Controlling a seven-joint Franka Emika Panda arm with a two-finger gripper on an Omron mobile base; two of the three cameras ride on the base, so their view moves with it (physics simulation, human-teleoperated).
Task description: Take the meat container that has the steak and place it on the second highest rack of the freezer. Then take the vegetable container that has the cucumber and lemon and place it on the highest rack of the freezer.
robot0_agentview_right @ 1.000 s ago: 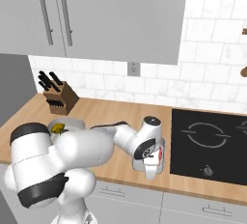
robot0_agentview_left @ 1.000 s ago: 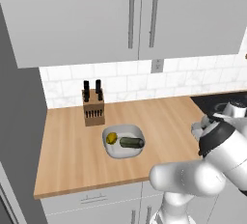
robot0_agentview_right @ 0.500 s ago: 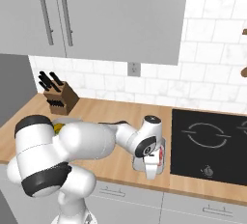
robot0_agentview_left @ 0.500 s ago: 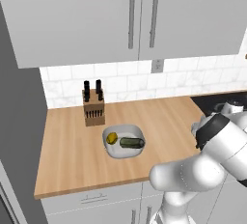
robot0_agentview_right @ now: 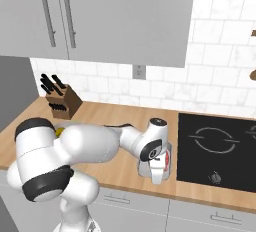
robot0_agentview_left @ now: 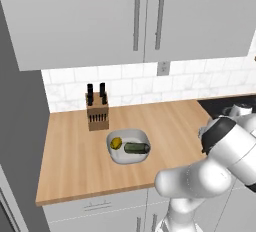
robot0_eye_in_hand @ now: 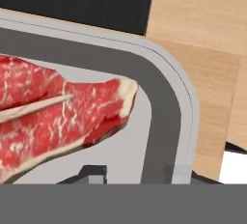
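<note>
Grey cupboards (robot0_agentview_left: 145, 16) hang over a white tile wall (robot0_agentview_right: 220, 81). The wooden tabletop (robot0_agentview_left: 75, 156) has a black stove (robot0_agentview_right: 215, 146) at 3 o'clock and a knife block (robot0_agentview_left: 97, 113) at 11 o'clock.

Desk (robot0_agentview_left: 75, 161): we note open wood left; knife block (robot0_agentview_left: 97, 111) at rear, vegetable container (robot0_agentview_left: 128, 146) mid-desk, cabinets (robot0_agentview_left: 135, 16) overhead.

Illumination is even and diffuse across all views, with no glare. The knife block (robot0_agentview_left: 97, 111) casts only a faint, soft shadow on the wooden counter (robot0_agentview_left: 75, 161) beside it. Edges render slightly soft at low resolution. In the hand view, the steak (robot0_eye_in_hand: 58, 117) casts a narrow dark shadow beneath its edge.
</note>
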